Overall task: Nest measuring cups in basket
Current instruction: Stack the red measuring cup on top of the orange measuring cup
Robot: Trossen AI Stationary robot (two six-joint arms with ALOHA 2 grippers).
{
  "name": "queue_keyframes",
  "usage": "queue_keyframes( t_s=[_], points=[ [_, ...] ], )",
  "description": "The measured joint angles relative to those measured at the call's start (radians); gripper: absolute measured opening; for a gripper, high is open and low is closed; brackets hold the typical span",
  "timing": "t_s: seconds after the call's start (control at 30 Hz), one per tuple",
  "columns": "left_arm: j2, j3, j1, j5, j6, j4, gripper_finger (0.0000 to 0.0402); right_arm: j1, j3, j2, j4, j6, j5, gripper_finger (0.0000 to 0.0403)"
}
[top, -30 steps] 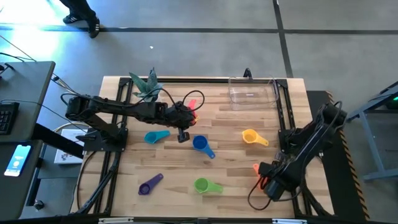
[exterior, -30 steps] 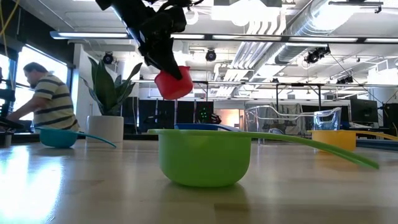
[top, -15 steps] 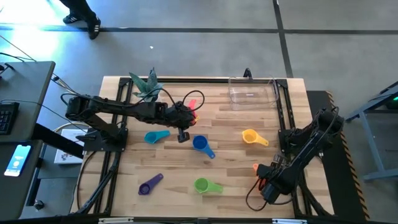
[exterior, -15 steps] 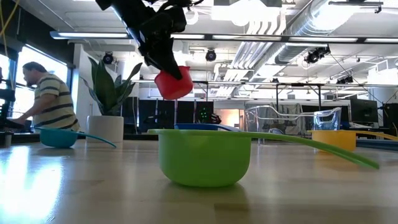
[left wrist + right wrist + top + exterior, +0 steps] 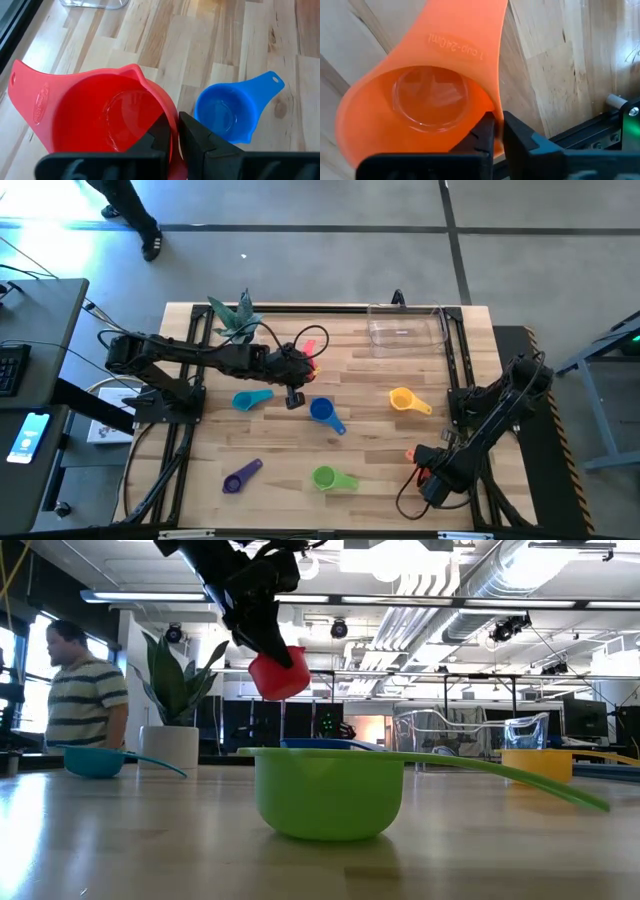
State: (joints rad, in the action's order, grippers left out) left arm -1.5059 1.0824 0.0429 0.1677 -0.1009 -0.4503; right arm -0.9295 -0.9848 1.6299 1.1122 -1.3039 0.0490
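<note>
Left end effector is clamped tight on the rim of the red cup, held in the air above the middle of the desk, just beside the blue cup below it. Right end effector is pinched shut on the wall of the orange cup at the near right corner of the desk. The basket sits at the far edge toward the right corner, with nothing visible in it. Teal cup, yellow cup, purple cup and green cup lie loose on the desk, well apart from the basket. Judged step: securing the orange cup while holding the red cup still. To place the cups in the basket well later, each cup should stay level, clear the basket's wall and be let go low inside. Orange looks the largest, so it likely should go in first and red be set into it. The right arm heads to the middle of the desk next, so keeping the left arm still would avoid a clash.
</note>
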Motion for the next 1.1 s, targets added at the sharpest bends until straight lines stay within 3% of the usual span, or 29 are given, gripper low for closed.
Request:
queue_keyframes(
  t_s=[0.5, 1.1],
  points=[
    [0.000, 0.000, 0.003, 0.000, 0.033, -0.003, 0.0017, 0.110, -0.060, -0.073, 0.044, -0.036, -0.028, 0.0002],
    [0.000, 0.000, 0.028, -0.001, 0.054, -0.011, 0.0017, 0.551, -0.288, -0.074, 0.111, 0.219, -0.132, 0.0000]
  ],
)
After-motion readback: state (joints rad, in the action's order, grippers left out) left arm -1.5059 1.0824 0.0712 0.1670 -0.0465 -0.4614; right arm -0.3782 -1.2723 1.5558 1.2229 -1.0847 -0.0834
